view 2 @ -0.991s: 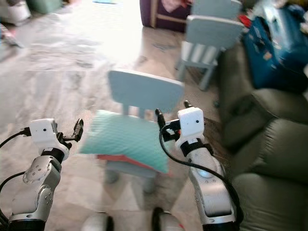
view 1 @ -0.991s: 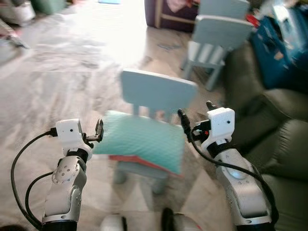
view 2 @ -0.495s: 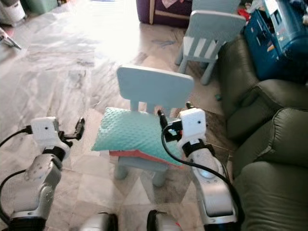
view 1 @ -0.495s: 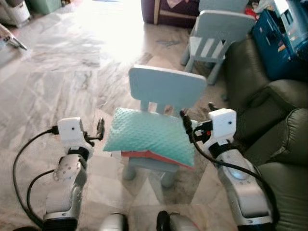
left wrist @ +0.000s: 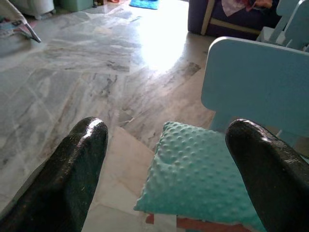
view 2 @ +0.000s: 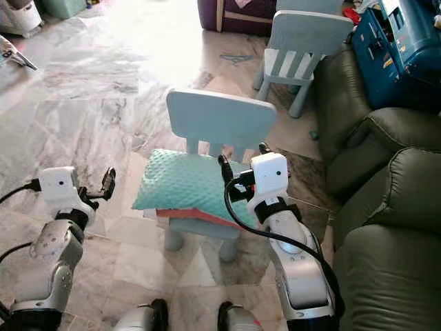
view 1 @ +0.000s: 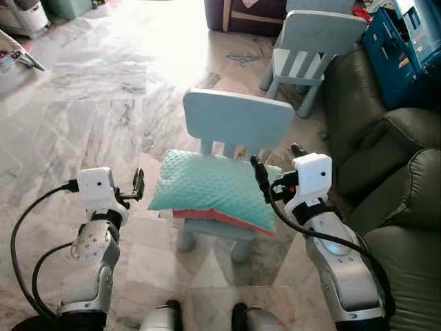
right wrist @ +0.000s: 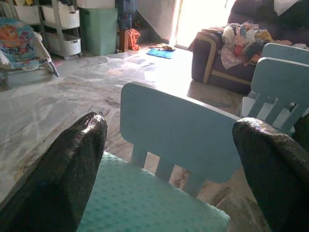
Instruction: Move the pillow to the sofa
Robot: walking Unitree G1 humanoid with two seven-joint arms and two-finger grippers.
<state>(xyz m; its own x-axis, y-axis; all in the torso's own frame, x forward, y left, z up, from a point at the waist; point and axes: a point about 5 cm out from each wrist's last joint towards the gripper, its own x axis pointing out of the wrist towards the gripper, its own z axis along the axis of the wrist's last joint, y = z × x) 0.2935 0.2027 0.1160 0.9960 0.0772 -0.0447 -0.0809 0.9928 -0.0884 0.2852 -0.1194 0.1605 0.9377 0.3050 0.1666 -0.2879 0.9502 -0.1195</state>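
A teal dimpled pillow (view 1: 210,189) is seen lying on the seat of a small pale-blue chair (view 1: 238,123), with a red-edged layer visible beneath its near edge. The left gripper (view 1: 138,185) is held just left of the pillow's left edge, apart from it, its fingers (left wrist: 79,159) spread wide and released. The right gripper (view 1: 275,169) is held at the pillow's right end, over its corner, its fingers (right wrist: 67,169) likewise spread with nothing grasped; contact with the pillow cannot be judged. A dark green sofa (view 1: 406,179) is shown to the right of the chair. A second pale-blue chair (view 1: 313,38) stands farther off, on the marble floor (view 1: 83,103). A blue case (view 1: 400,48) is seen at the far right, beyond the sofa.
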